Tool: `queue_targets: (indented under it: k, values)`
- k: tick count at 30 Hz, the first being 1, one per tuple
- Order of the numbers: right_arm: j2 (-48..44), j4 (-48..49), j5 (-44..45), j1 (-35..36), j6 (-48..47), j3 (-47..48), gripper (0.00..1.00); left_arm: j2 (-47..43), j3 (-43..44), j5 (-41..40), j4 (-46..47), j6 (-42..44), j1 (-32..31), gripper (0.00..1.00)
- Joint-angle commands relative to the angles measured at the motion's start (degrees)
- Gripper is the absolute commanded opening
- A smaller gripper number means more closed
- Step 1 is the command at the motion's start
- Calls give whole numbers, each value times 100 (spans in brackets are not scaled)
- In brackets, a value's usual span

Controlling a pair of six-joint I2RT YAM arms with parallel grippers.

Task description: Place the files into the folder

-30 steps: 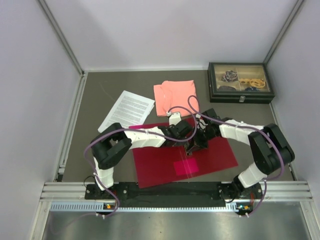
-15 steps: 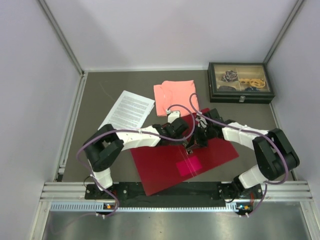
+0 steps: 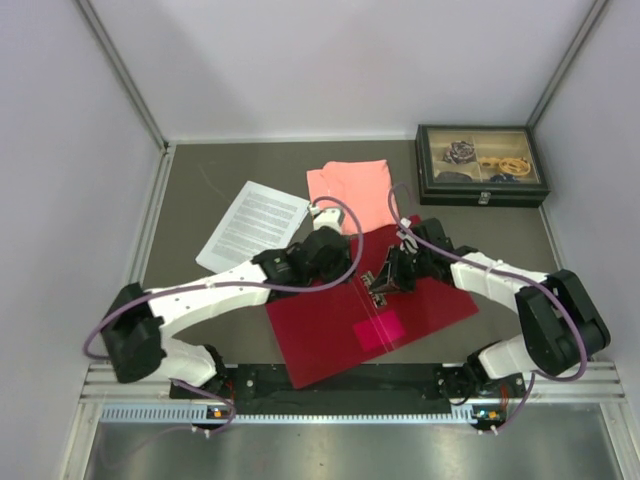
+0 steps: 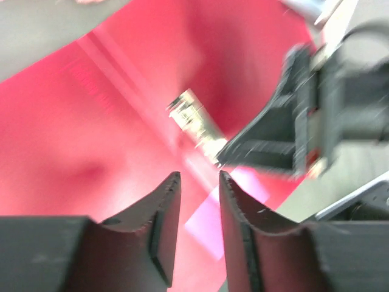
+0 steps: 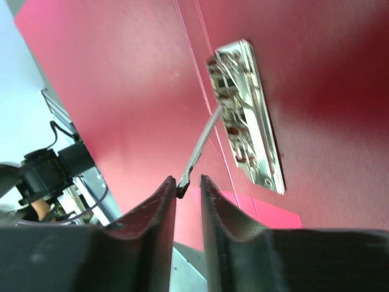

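The crimson folder [image 3: 320, 335] lies open on the grey table [image 3: 190, 190] before both arms, its metal clip [image 5: 246, 121] bare on the spine. The right gripper [image 5: 188, 180] has its fingers narrowly parted around the tip of the clip's raised lever (it touches one pad; I cannot tell whether it is pinched). The left gripper [image 4: 200, 176] hangs over the folder's left half, fingers slightly apart and empty. The files [image 3: 252, 222] lie outside the folder, beyond its far left corner, beside a salmon-pink cloth [image 3: 348, 188].
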Motion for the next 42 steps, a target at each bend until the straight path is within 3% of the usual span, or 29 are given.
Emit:
queue_targets:
  k: [1,2,5,16,29,33,42]
  values:
    - [-239,542,4,69,66,-82,28,-733,-937,-33,237,-116,35,34]
    - [-231,586,-5,96,74,-82,34,-882,-1147,-15,255,-143,35,33]
    - [-222,753,-14,228,171,-82,39,-1058,-1386,73,308,-222,35,33]
    - [156,1245,-23,281,329,506,46,-831,-1694,661,676,-424,26,31]
    - [1895,1747,-198,281,48,1754,58,-945,-1782,706,457,-477,17,33]
    - [2335,1493,-146,263,-250,2298,60,-953,-1739,759,457,-459,8,35]
    - [2705,-89,91,272,-1586,3362,67,-673,-1396,531,255,-354,17,45]
